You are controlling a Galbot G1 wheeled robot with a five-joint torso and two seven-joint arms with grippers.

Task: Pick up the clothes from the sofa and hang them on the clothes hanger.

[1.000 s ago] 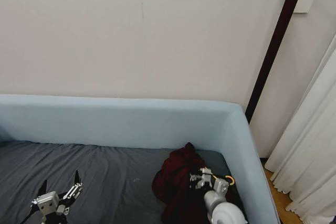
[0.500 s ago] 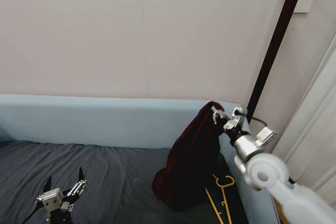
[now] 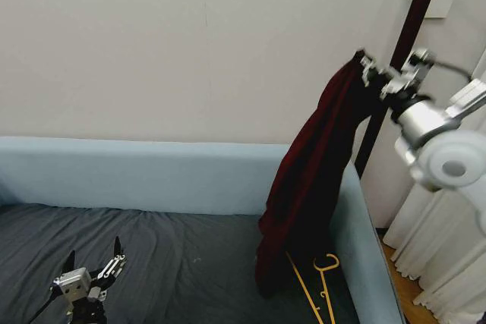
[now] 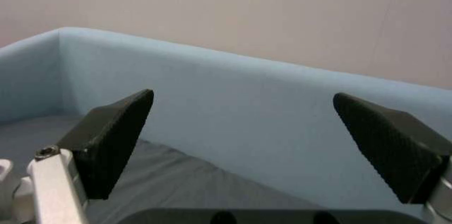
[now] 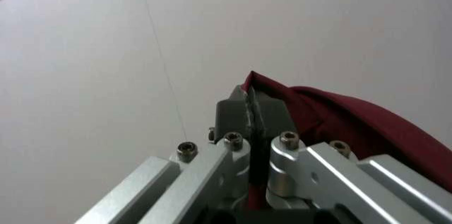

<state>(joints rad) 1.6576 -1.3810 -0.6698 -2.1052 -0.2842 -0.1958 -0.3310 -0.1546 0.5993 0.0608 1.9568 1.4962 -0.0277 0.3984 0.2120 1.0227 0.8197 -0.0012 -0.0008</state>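
While the right tool (image 3: 367, 63) is raised high above the right end of the sofa (image 3: 152, 176), we see its jaws pinched shut on the top fold of a dark red garment (image 3: 307, 172). From that grip the cloth hangs in one long drape, crossing in front of the light blue backrest at the sofa's right rear corner. Its lower end reaches down to the grey seat cover (image 3: 190, 244); we cannot tell whether the hem touches the seat. In the right wrist view we see the right tool (image 5: 251, 103) closed tight, with the dark red garment (image 5: 353, 123) bunched beside its fingers against the pale wall (image 5: 106, 49).

Just beside the hanging hem, a yellow clothes hanger (image 3: 305, 284) lies flat on the seat along the sofa's right edge. Behind the raised tool a dark post (image 3: 383, 115) slants up the wall, and a white curtain (image 3: 448, 210) hangs past the sofa's right end.

Low over the seat near its front left part, the left tool (image 3: 95, 258) waits with its fingers spread apart and nothing between them. From the left wrist view we see the left tool (image 4: 244, 99) facing the backrest.
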